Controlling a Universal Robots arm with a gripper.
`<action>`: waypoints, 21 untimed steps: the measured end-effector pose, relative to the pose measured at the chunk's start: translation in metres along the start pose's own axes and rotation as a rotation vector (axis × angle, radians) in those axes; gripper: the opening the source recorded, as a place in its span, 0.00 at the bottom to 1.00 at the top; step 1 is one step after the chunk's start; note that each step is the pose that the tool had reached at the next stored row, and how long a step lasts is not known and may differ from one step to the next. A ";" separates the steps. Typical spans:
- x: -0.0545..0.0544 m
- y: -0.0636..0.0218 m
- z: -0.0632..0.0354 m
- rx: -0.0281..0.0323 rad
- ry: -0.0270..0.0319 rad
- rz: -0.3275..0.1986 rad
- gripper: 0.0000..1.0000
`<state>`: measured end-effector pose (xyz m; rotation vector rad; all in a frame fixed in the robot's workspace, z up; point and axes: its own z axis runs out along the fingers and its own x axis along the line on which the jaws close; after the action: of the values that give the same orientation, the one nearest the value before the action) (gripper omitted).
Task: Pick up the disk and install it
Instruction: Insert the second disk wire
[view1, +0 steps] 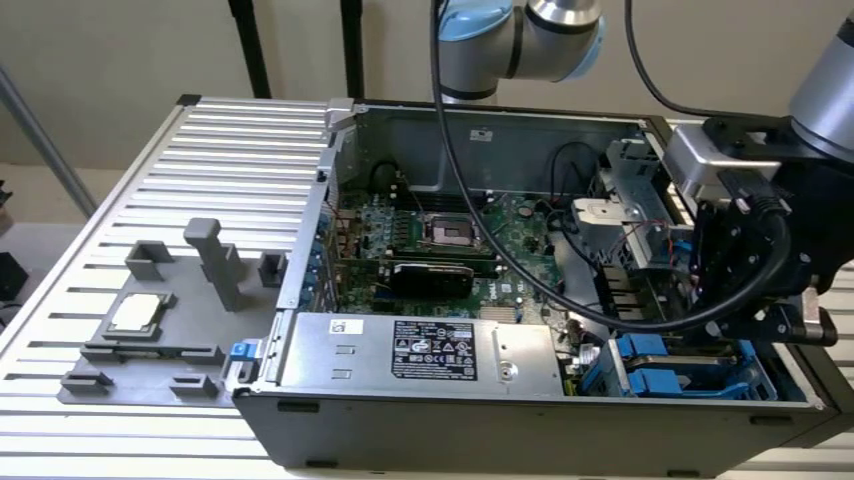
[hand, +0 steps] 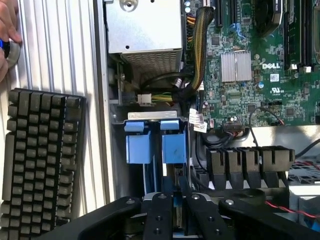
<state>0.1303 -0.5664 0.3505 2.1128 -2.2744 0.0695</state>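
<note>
gripper: fingers nearly closed, gripping the disk by its blue edge | disk: between the fingers, over drive bay, near right corner of computer case

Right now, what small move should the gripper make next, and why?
Probably ease the disk straight a little deeper into its slot. The gripper looks closed on the disk's blue-framed edge, and the disk seems already lined up in the drive bay, beside the other blue carrier.
</note>
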 end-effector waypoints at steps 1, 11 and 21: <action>0.000 0.0001 0.0007 0.0057 -0.0006 0.000 0.16; -0.003 0.0047 0.0022 0.0130 -0.0015 -0.001 0.16; -0.005 0.0048 0.0059 0.0146 -0.0040 -0.001 0.16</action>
<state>0.1258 -0.5618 0.3442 2.1228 -2.2823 0.0822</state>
